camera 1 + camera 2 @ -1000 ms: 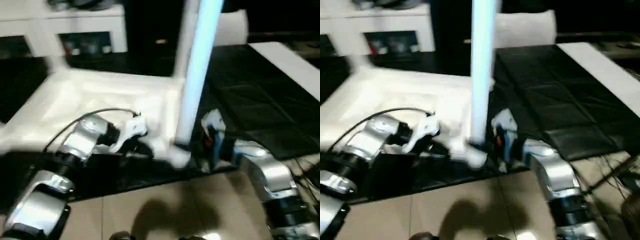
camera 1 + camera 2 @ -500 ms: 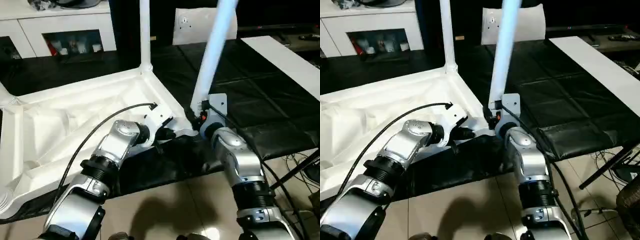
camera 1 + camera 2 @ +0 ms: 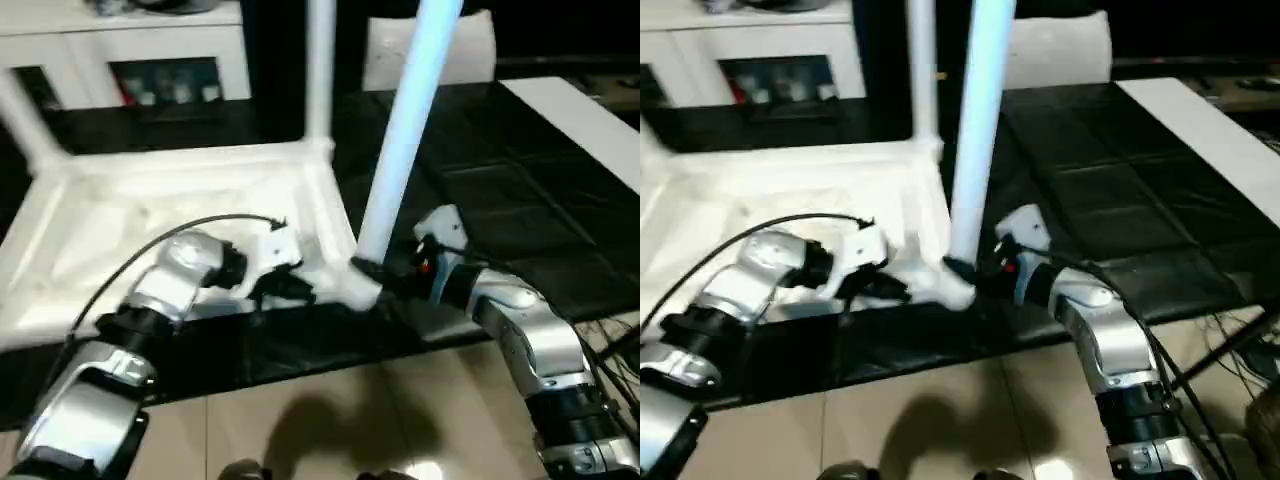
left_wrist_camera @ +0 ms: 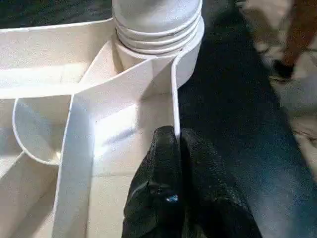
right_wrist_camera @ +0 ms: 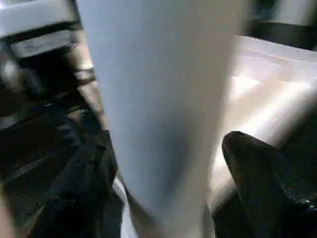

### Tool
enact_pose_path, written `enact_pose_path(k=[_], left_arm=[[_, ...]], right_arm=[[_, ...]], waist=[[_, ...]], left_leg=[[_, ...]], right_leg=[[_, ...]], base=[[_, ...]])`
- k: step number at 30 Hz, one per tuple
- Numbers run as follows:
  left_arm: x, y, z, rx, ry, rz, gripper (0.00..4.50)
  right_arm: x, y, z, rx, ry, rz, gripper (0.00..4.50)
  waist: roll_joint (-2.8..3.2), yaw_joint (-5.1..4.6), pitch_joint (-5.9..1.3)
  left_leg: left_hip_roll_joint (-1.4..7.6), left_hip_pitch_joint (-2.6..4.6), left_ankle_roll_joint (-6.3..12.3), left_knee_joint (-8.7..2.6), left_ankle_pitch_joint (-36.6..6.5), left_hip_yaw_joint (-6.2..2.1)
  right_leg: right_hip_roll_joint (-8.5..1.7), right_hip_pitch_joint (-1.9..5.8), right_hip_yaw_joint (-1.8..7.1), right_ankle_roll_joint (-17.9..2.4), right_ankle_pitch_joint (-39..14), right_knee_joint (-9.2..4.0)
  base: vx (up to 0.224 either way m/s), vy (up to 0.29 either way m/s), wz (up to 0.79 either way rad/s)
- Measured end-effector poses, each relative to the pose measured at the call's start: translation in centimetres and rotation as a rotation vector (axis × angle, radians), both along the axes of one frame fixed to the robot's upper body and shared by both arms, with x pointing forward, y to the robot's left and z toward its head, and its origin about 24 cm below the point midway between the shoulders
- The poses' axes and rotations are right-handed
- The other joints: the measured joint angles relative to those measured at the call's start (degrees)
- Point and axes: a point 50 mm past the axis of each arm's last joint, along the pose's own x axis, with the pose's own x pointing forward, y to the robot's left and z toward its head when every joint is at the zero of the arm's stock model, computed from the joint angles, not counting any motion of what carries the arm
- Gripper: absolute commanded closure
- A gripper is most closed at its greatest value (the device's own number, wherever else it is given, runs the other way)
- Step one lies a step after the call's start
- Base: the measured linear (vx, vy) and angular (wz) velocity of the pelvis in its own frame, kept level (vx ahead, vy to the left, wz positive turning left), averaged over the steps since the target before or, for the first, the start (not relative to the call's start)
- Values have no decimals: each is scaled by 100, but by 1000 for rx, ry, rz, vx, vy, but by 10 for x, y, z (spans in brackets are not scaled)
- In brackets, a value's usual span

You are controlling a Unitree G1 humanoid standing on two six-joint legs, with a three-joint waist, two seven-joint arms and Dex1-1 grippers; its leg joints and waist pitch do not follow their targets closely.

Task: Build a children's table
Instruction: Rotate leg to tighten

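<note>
The children's table top (image 3: 180,215) lay upside down on the black mat (image 3: 520,200), ribs up, with its near corner between the two arms. Three legs could be counted standing in it: one at a far left corner (image 3: 25,130), one at a far corner (image 3: 320,70) beyond the jaws, and the nearest leg (image 3: 400,150), rising from the socket right by both sets of jaws. The right gripper (image 5: 168,163) straddled that leg near its foot, jaws spread either side of the tube with gaps showing, so released rather than clenched. The left gripper (image 4: 173,163) had its jaws pinched together on the thin rim wall just beside the ribbed socket (image 4: 158,29). To finish this step well, I judged the left should keep the top pinned while the leg was checked for full, straight seating before the right backed away.
</note>
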Motion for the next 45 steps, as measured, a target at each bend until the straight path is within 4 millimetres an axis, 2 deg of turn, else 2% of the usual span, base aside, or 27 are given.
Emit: enact_pose_path(k=[3,4,8,10,13,20,25,30,34,38,40,45], left_arm=[[-5,2,0,10,53,-95,450],[-6,3,0,14,67,-122,450],[-8,4,1,46,103,-205,450],[-11,3,1,67,124,-255,450],[-14,3,1,84,139,-305,450],[-15,0,1,93,137,-331,450],[-14,-1,2,72,146,-313,450],[-7,8,4,30,125,-147,450],[1,6,2,6,95,11,450],[11,-9,-2,-30,54,208,450],[17,-23,-5,-56,33,338,450],[21,-51,-8,-101,15,495,450]], right_arm=[[-11,-5,4,-38,11,194,95],[-14,-6,5,-49,19,255,111],[-23,-8,4,-65,55,396,133],[-28,-8,5,-86,72,473,163],[-33,-7,6,-105,91,544,180],[-35,-7,5,-112,110,577,239],[-36,-4,3,-62,136,539,248],[-28,0,0,20,105,314,251],[-14,2,-4,37,76,73,254],[5,8,-7,69,80,-222,255],[19,14,-8,77,84,-410,255],[37,18,-7,73,79,-665,255]], waist=[[-1,80,0],[-1,106,0],[-4,193,1],[-6,220,-1],[-9,227,-2],[-13,190,-4],[-14,192,-4],[-14,107,-3],[-20,-137,-6],[-21,-283,-6],[-21,-331,-6],[-21,-357,-6]], left_leg=[[-3,-1,2,8,-1,0],[-2,0,2,10,-1,0],[2,2,-2,8,4,-2],[3,3,1,10,6,-2],[2,2,1,15,6,0],[2,2,1,18,7,1],[3,2,2,18,8,0],[7,4,-15,15,22,1],[6,-3,-19,10,24,4],[8,-7,-22,-5,25,7],[10,-8,-24,-8,26,8],[7,-12,-10,-10,20,8]], right_leg=[[-3,6,3,0,0,0],[-3,6,3,1,0,4],[-1,6,-1,15,-6,12],[-1,13,0,37,-19,10],[-2,17,3,36,-18,10],[-3,19,3,40,-20,10],[-2,18,3,42,-20,11],[1,9,2,45,-13,15],[1,11,4,46,-7,8],[5,8,4,42,-4,11],[6,6,3,40,-3,10],[5,2,4,13,11,1]], base=[[0,0,0],[0,0,0],[0,0,0],[0,0,0],[0,0,0],[0,0,0],[0,0,0],[0,0,0],[0,0,0],[0,0,0],[0,0,0],[0,0,0]])
